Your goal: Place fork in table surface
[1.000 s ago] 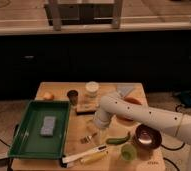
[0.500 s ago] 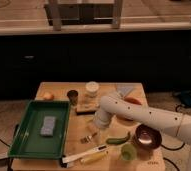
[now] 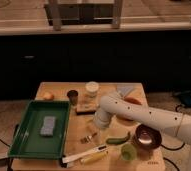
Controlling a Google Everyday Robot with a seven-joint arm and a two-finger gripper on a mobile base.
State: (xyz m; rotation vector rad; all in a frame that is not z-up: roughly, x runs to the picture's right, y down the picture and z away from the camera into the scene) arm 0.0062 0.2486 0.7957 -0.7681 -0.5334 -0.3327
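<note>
The fork (image 3: 89,137) is a small pale tan utensil with a darker pronged end. It lies flat on the light wooden table surface (image 3: 79,131), right of the green tray. My gripper (image 3: 98,124) is at the end of the white arm, just above and to the right of the fork. I cannot tell whether it touches the fork.
A green tray (image 3: 34,145) holding a grey sponge (image 3: 48,125) is on the left. A green pepper (image 3: 118,140), a white-and-black utensil (image 3: 84,154), a yellow oblong item (image 3: 95,159), a green cup (image 3: 128,151) and a metal bowl (image 3: 148,136) lie near the front. Cups and a small box stand behind.
</note>
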